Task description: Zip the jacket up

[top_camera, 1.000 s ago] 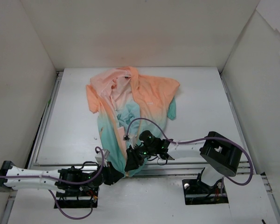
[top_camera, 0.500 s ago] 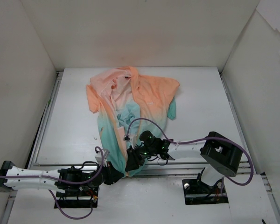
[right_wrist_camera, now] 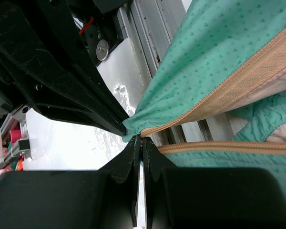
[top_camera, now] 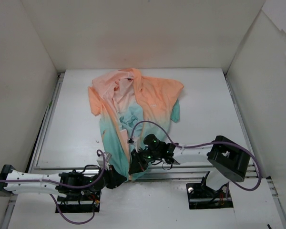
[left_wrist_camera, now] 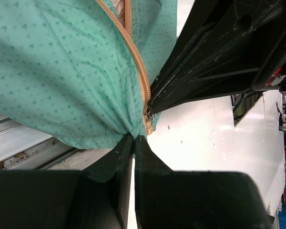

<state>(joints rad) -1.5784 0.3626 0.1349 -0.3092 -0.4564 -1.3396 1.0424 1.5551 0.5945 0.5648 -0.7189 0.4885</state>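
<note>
The jacket (top_camera: 133, 102) lies flat on the white table, peach collar at the far end and teal hem hanging over the near edge. My left gripper (top_camera: 124, 178) is shut on the teal hem (left_wrist_camera: 62, 71) just below the orange zipper trim (left_wrist_camera: 133, 57). My right gripper (top_camera: 134, 167) is shut at the zipper's bottom end (right_wrist_camera: 155, 128), tip to tip with the left one. In the left wrist view the right fingers (left_wrist_camera: 205, 71) end at a small metal slider (left_wrist_camera: 148, 114). In the right wrist view the two orange zipper edges (right_wrist_camera: 238, 81) spread apart to the right.
White walls enclose the table on three sides. An aluminium rail (top_camera: 195, 172) runs along the table's near edge under the hem. The right arm's purple cable (top_camera: 150, 123) loops over the lower jacket. Both arm bases (top_camera: 209, 193) sit below the rail.
My right gripper's jaws have closed at the zipper's bottom end, and its elbow has shifted slightly right. The left gripper and the jacket have stayed put.
</note>
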